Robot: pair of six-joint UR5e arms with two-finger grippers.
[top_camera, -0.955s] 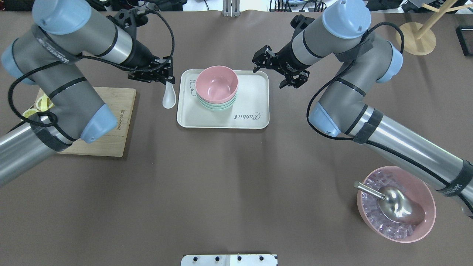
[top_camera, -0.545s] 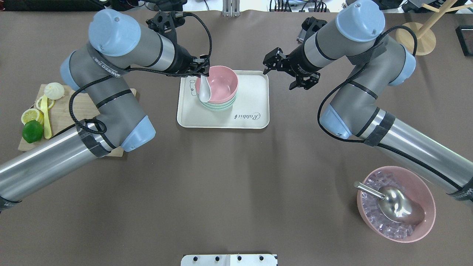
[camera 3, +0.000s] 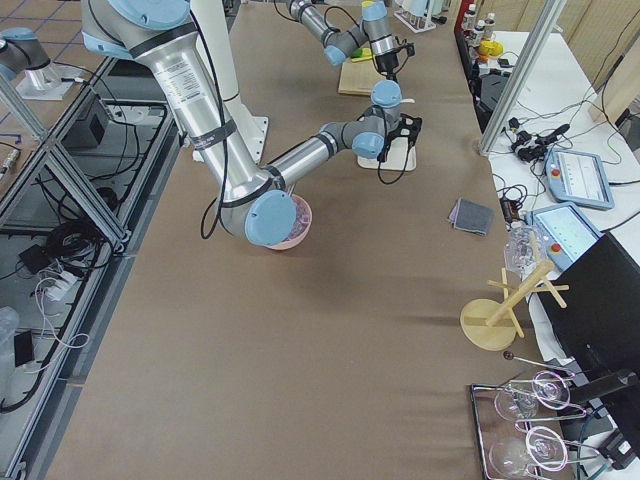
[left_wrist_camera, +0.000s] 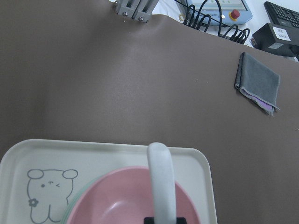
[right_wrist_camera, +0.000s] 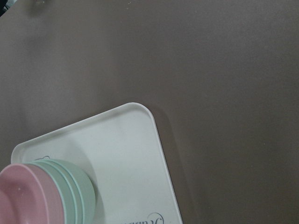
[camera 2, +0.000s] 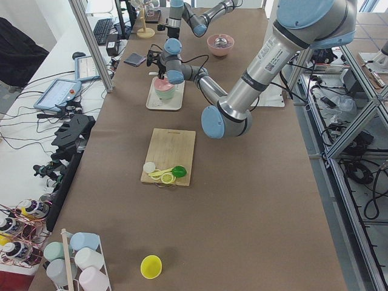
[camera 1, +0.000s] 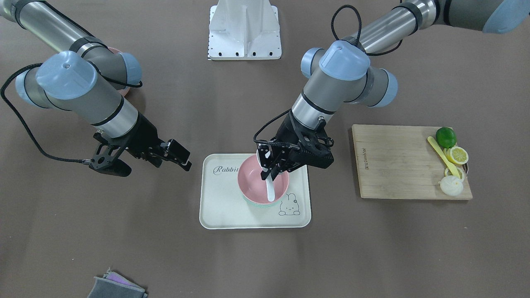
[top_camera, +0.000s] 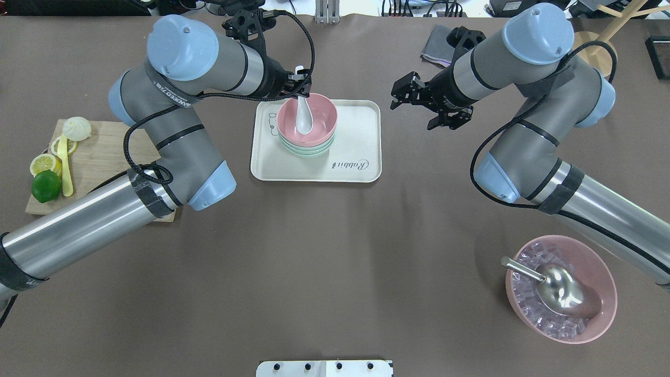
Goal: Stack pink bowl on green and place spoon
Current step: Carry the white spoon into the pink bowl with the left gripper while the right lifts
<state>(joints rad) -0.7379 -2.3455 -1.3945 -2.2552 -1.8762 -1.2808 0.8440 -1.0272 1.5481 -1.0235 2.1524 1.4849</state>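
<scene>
A wooden cutting board [top_camera: 104, 157] lies at the far left, carrying a lime [top_camera: 46, 186], lemon slices [top_camera: 44, 163], a long yellow utensil [top_camera: 66, 170] and a white bun-shaped piece [top_camera: 77, 128]. Right of it, the left gripper [top_camera: 300, 92] hovers at the far rim of the pink bowl [top_camera: 323, 116], its jaws clamped on the handle of the white spoon [top_camera: 303, 121]. The scoop hangs down inside the bowl; I cannot tell whether it touches the bottom. The pink bowl sits nested on the mint-green bowls [top_camera: 308, 152], on the left half of a cream tray [top_camera: 361, 139]. Just right of the tray, the right gripper [top_camera: 411, 115] hangs over bare table, jaws wide and empty. A folded grey cloth [top_camera: 434, 50] lies beyond it. Near right, a larger pink bowl [top_camera: 606, 277] holds ice and a steel scoop [top_camera: 562, 294].
</scene>
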